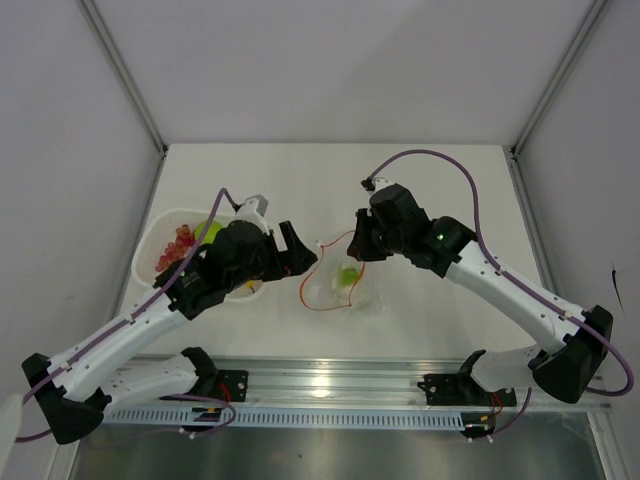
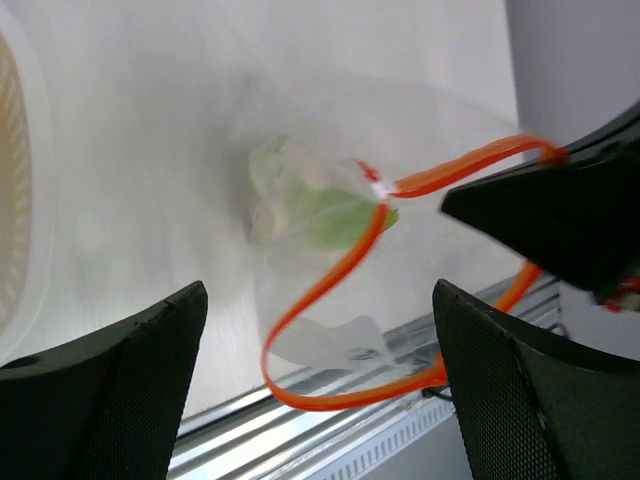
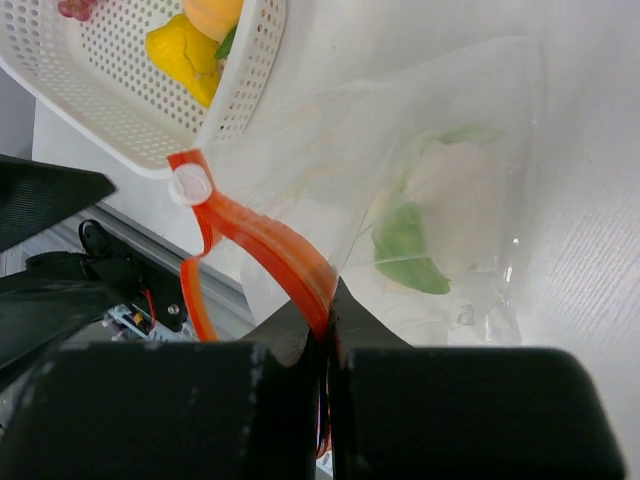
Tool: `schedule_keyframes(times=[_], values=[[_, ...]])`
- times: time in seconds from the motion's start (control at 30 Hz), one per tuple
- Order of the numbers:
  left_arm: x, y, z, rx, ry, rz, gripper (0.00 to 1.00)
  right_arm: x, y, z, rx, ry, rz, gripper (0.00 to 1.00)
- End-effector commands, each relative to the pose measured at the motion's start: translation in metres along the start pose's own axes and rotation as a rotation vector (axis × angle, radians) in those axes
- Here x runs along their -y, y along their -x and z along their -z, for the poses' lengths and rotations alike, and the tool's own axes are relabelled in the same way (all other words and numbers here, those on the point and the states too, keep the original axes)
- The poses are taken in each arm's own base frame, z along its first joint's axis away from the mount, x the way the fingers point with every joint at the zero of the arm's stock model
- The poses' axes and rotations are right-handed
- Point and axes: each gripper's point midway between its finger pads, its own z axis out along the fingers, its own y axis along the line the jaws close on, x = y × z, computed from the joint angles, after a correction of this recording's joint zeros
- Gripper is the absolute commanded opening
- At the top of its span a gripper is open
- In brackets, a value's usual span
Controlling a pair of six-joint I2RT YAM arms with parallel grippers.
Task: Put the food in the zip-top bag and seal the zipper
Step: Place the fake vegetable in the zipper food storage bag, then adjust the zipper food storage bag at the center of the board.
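Note:
The clear zip-top bag (image 1: pixel 345 285) lies mid-table with its red-orange zipper (image 1: pixel 312 290) gaping in a loop. Inside are a green leaf-like piece (image 2: pixel 335 222) and a pale whitish piece (image 2: pixel 285 210); both also show in the right wrist view, the green piece (image 3: pixel 405 250) below the pale piece (image 3: pixel 455 185). My right gripper (image 3: pixel 328 310) is shut on the zipper strip (image 3: pixel 275 245) at the bag's far side (image 1: pixel 358 242). My left gripper (image 1: pixel 297 252) is wide open at the bag's left, and the zipper loop (image 2: pixel 300 320) hangs between its fingers (image 2: pixel 150 350) without touching them.
A white perforated basket (image 1: pixel 150 240) stands at the left under my left arm, holding red grapes (image 1: pixel 175 248) and a green piece (image 1: pixel 207 232). The right wrist view shows its corner (image 3: pixel 110 110) with a yellow piece (image 3: pixel 180 55) and an orange (image 3: pixel 215 12). A metal rail (image 1: pixel 330 375) runs along the near edge.

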Motion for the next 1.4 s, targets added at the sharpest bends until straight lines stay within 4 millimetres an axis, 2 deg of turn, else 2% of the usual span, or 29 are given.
schedule_keyframes(times=[0.0, 0.03, 0.1, 0.13, 0.33, 0.37, 0.43, 0.53, 0.57, 0.63, 0.67, 0.7, 0.77, 0.8, 0.87, 0.93, 0.97, 1.0, 1.03, 1.1, 1.13, 1.17, 1.23, 1.27, 1.3, 1.37], values=[[-0.019, -0.029, -0.01, -0.074, 0.029, -0.022, 0.93, -0.007, 0.011, 0.015, 0.05, 0.033, 0.015, 0.0], [-0.026, -0.041, -0.013, -0.104, 0.035, -0.017, 0.91, -0.006, 0.011, 0.015, 0.051, 0.032, 0.015, 0.0], [-0.024, -0.044, -0.014, -0.109, 0.019, -0.004, 0.88, -0.006, 0.01, 0.015, 0.048, 0.031, 0.018, 0.0], [-0.032, -0.054, -0.018, -0.134, 0.035, -0.006, 0.87, -0.006, 0.01, 0.015, 0.048, 0.03, 0.017, 0.0], [-0.028, -0.07, -0.027, -0.198, 0.023, -0.009, 0.76, -0.007, 0.011, 0.016, 0.053, 0.035, 0.018, 0.0], [-0.023, -0.073, -0.027, -0.206, 0.007, -0.012, 0.71, -0.007, 0.011, 0.015, 0.051, 0.034, 0.018, 0.0], [-0.016, -0.072, -0.029, -0.207, -0.018, -0.013, 0.68, -0.006, 0.009, 0.014, 0.046, 0.031, 0.018, 0.0], [-0.009, -0.073, -0.032, -0.224, -0.028, -0.023, 0.56, -0.004, 0.008, 0.012, 0.041, 0.025, 0.014, 0.0], [-0.007, -0.073, -0.034, -0.231, -0.037, -0.032, 0.46, -0.004, 0.008, 0.012, 0.044, 0.028, 0.014, 0.0], [0.01, -0.074, -0.036, -0.265, -0.093, -0.039, 0.31, -0.002, 0.006, 0.011, 0.039, 0.022, 0.01, 0.0], [0.02, -0.071, -0.036, -0.277, -0.122, -0.052, 0.09, 0.005, 0.007, 0.009, 0.051, -0.011, 0.017, 0.0], [0.03, -0.064, -0.034, -0.266, -0.148, -0.055, 0.01, 0.008, 0.009, 0.009, 0.055, -0.026, 0.018, 0.0], [0.048, -0.054, -0.031, -0.246, -0.214, -0.085, 0.0, 0.018, 0.009, 0.009, 0.057, -0.077, 0.034, 0.0], [0.073, -0.037, -0.021, -0.219, -0.291, -0.094, 0.01, 0.028, 0.014, 0.012, 0.086, -0.13, 0.041, 0.0], [0.094, -0.024, -0.014, -0.207, -0.363, -0.116, 0.01, 0.042, 0.018, 0.019, 0.093, -0.201, 0.068, 0.0], [0.133, -0.002, 0.006, -0.19, -0.485, -0.131, 0.0, 0.055, 0.025, 0.033, 0.118, -0.266, 0.076, 0.0], [0.148, 0.009, 0.016, -0.171, -0.536, -0.135, 0.01, 0.052, 0.034, 0.043, 0.145, -0.263, 0.084, 0.0], [0.155, 0.012, 0.02, -0.17, -0.559, -0.134, 0.01, 0.05, 0.038, 0.05, 0.163, -0.256, 0.087, 0.0], [0.161, 0.015, 0.025, -0.172, -0.579, -0.122, 0.01, 0.045, 0.045, 0.066, 0.206, -0.231, 0.085, 0.0], [0.161, 0.015, 0.024, -0.174, -0.576, -0.107, 0.01, 0.04, 0.053, 0.083, 0.26, -0.196, 0.082, 0.0], [0.157, 0.015, 0.017, -0.172, -0.547, -0.097, 0.01, 0.036, 0.058, 0.097, 0.31, -0.169, 0.073, 0.0], [0.145, 0.004, 0.007, -0.204, -0.501, -0.092, 0.01, 0.037, 0.059, 0.1, 0.323, -0.163, 0.07, 0.0], [0.129, -0.007, -0.008, -0.243, -0.435, -0.07, 0.01, 0.045, 0.054, 0.096, 0.319, -0.176, 0.064, 0.0], [0.12, -0.019, -0.02, -0.288, -0.406, -0.066, 0.01, 0.049, 0.051, 0.093, 0.304, -0.187, 0.061, 0.0], [0.109, -0.03, -0.033, -0.34, -0.358, -0.055, 0.01, 0.058, 0.043, 0.081, 0.261, -0.215, 0.061, 0.0], [0.1, -0.041, -0.041, -0.391, -0.326, -0.048, 0.01, 0.066, 0.036, 0.075, 0.23, -0.246, 0.062, 0.0]])
